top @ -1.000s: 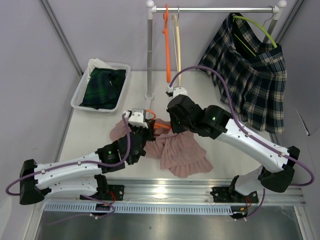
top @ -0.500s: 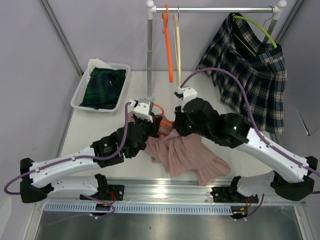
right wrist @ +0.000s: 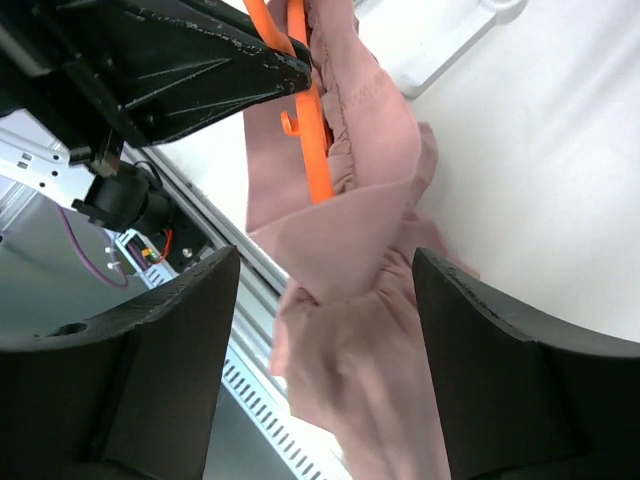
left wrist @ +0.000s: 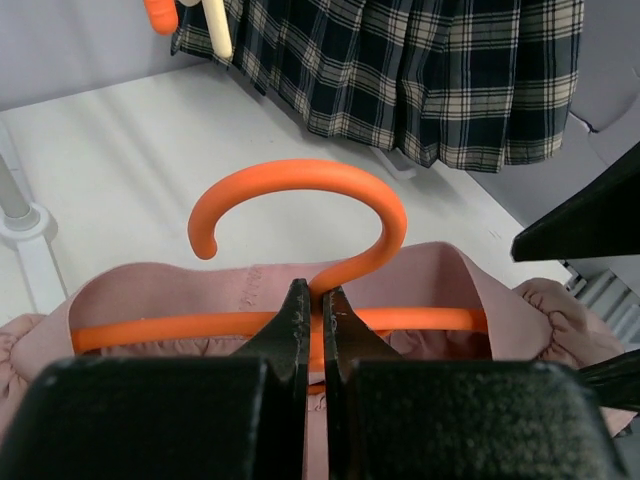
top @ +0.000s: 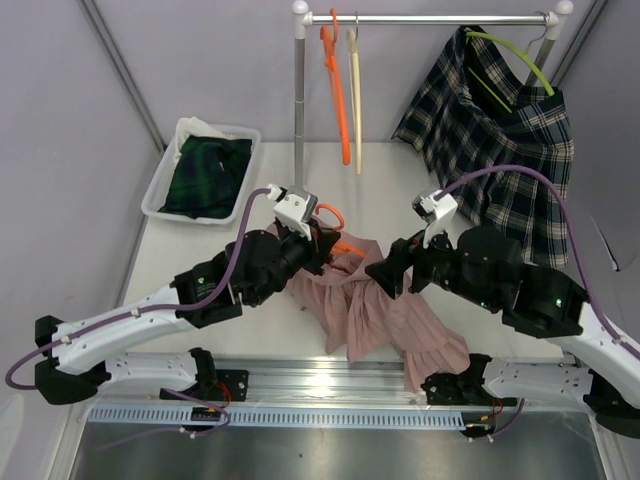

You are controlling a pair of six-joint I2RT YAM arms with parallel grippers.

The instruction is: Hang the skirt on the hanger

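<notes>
A pink skirt (top: 385, 320) hangs with its waistband over the bar of an orange hanger (top: 344, 243), its hem trailing toward the table's front edge. My left gripper (left wrist: 311, 295) is shut on the neck of the hanger (left wrist: 300, 180), just below the hook, and holds it above the table. The waistband (left wrist: 440, 285) loops around the bar. My right gripper (top: 385, 275) is open, just right of the skirt. In the right wrist view its fingers (right wrist: 180, 340) stand wide apart on either side of the skirt (right wrist: 350, 340), touching nothing, with the hanger (right wrist: 312, 150) above.
A clothes rail (top: 430, 18) at the back carries an orange hanger (top: 335, 80), a wooden one (top: 354, 90), and a dark plaid skirt (top: 500, 150) on a green hanger. Its post (top: 299, 100) stands behind my left gripper. A white bin (top: 205, 170) holds dark green cloth at back left.
My right gripper has opened, let go of the skirt and drawn back to the right. My left gripper has lifted the hanger up and back, and the skirt now drapes from it.
</notes>
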